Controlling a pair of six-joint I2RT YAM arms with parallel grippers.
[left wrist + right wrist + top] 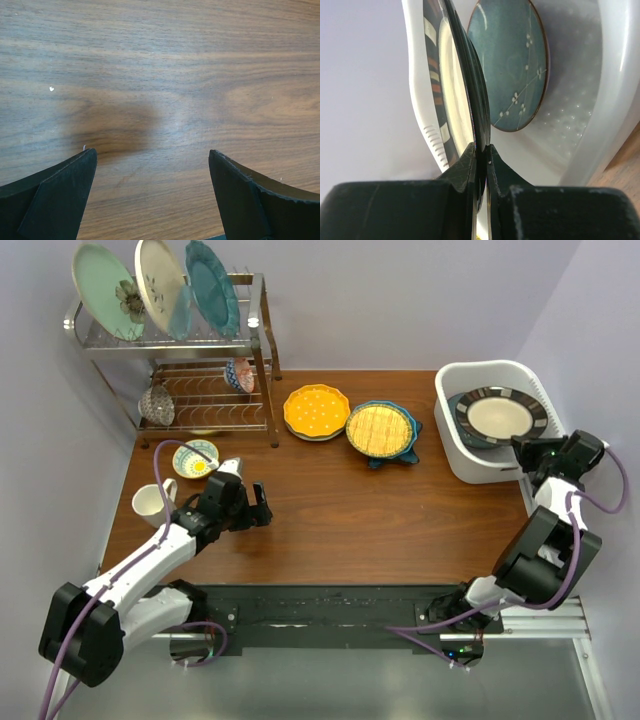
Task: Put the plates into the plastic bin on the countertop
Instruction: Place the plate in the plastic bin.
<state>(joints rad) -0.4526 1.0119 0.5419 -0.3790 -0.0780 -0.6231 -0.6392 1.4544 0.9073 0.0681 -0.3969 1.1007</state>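
Top view: the right end effector [522, 447] grips the dark-rimmed plate [500, 416] inside the plastic bin [452, 445]. The scalloped plate [316, 411] and gridded plate [380, 429] lie left of the bin.
Left wrist: the left end effector [152, 157] hangs open above the wooden surface [160, 60].
Right wrist: a blue plate [512, 65] lies in the bin behind the gripped one.

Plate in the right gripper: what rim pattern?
The plate has a dark rim with pale blocks; top external view.

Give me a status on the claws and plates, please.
Left claw open, empty. Right claw shut on dark-rimmed plate, in white bin. Two yellow plates wait; nothing blocking.
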